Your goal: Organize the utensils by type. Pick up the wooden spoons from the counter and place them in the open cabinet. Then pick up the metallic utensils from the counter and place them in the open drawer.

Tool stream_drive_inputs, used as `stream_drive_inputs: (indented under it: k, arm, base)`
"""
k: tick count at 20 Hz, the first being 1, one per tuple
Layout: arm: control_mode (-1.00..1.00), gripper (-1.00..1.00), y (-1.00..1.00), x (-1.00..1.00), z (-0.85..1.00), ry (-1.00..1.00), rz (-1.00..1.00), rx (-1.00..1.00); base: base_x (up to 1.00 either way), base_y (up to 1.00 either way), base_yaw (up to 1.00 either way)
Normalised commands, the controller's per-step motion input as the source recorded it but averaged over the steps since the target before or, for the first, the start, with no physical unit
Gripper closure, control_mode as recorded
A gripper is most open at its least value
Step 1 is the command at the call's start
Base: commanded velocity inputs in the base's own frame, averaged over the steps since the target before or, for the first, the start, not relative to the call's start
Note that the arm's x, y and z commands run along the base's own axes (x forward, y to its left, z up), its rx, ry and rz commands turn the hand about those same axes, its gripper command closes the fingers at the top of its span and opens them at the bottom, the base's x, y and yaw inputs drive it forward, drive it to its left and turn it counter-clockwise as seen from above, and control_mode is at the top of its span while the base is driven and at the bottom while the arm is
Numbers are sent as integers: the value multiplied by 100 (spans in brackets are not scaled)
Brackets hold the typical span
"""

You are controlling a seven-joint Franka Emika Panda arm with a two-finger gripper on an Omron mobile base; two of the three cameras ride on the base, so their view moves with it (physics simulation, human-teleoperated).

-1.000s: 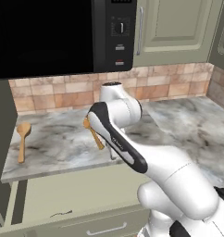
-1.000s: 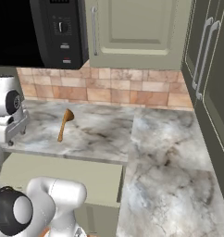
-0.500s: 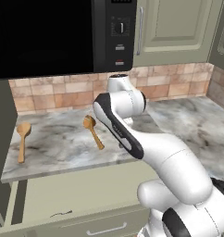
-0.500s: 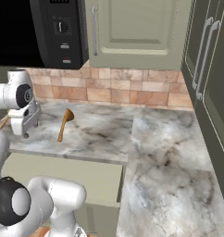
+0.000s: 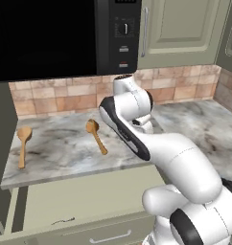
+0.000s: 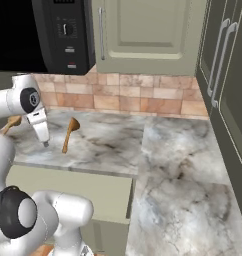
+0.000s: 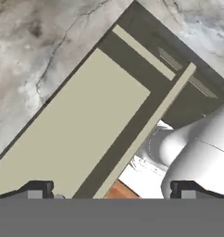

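Task barely begun: both wooden spoons [image 5: 96, 135] [image 5: 23, 143] lie on the counter [image 5: 65, 148], one at 9 o'clock of the other, open drawer [image 7: 72, 139] holds a small thin dark thing, gripper [image 6: 45, 142] spread wide, holding nothing.

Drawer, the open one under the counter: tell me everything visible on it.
The wide shallow pale olive-green drawer is pulled out below the grey-white marbled stone counter, its flat pale floor facing up. In the left base view a small thin dark squiggle lies on the floor near the front; what it is cannot be told. A slim silver bar handle sits on its front. The hand view looks down into it.
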Motion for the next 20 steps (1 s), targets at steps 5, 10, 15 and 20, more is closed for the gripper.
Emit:
stream_drive_inputs:
  k: [5,10,15,20]
  arm:
    - [-100,-100,-17,0,0,-2,61,-11]
    - [-100,-100,-1,1,-3,-14,39,-8]
    - [-100,-100,0,18,-3,-29,30,0]
    - [-100,-100,0,39,0,-11,26,6]
  base:
    - [0,0,0]
    - [0,0,0]
    - [0,0,0]
    - [0,0,0]
